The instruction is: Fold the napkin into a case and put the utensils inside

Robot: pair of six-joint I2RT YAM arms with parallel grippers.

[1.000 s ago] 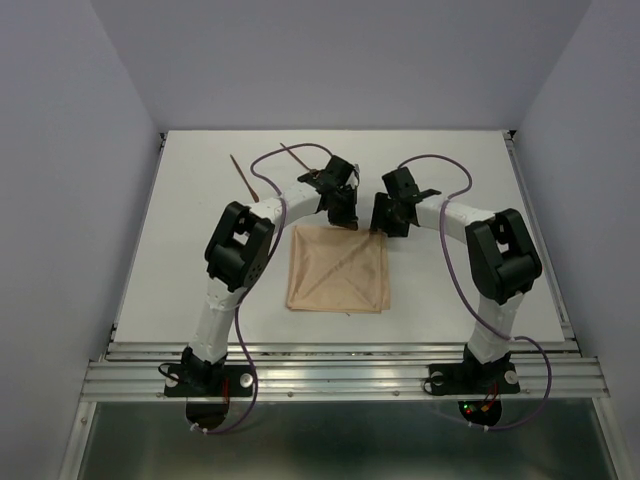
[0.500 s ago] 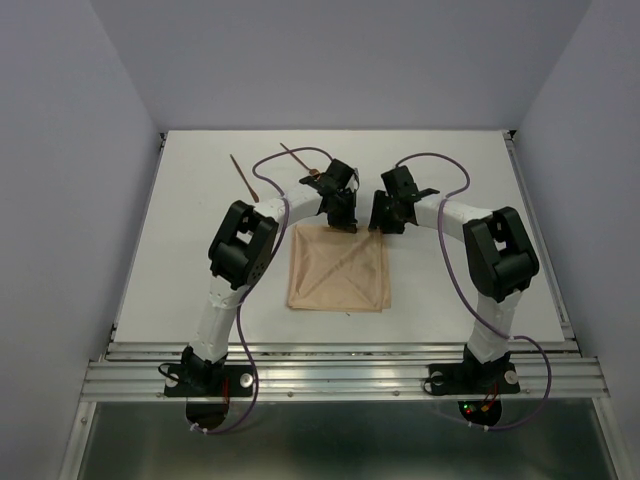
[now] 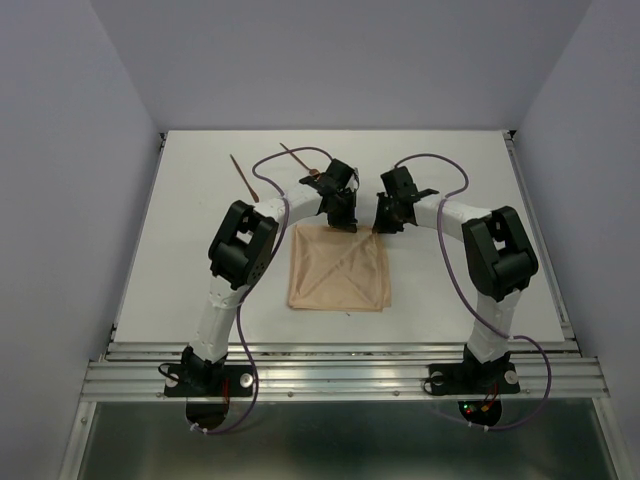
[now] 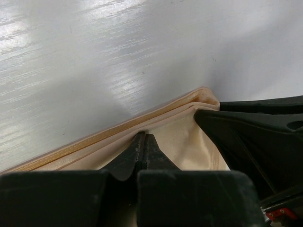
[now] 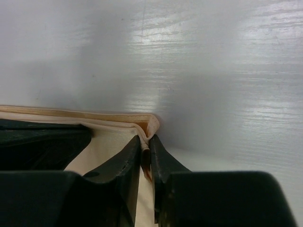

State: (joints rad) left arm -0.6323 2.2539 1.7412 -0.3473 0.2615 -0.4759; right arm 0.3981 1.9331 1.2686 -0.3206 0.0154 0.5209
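Observation:
The tan napkin (image 3: 338, 268) lies flat as a square in the middle of the table, with a diagonal crease across it. My left gripper (image 3: 343, 218) is at its far edge. In the left wrist view the fingertips (image 4: 143, 139) are pressed together on the hem of the napkin (image 4: 189, 142). My right gripper (image 3: 383, 222) is at the far right corner. In the right wrist view it (image 5: 146, 144) pinches the upturned corner of the napkin (image 5: 109, 137) between nearly closed jaws. The two reddish-brown utensils (image 3: 243, 175) (image 3: 297, 158) lie on the table at the far left, apart from the napkin.
The white table (image 3: 450, 300) ends at a metal rail in front and grey walls on the other sides. Purple cables loop over both arms near the grippers. The right gripper's black body (image 4: 265, 137) sits close to the left gripper's right side.
My right gripper's jaws have closed from wide apart onto the napkin's far right corner. The left gripper has stayed shut at the far edge. Both wrists shifted slightly.

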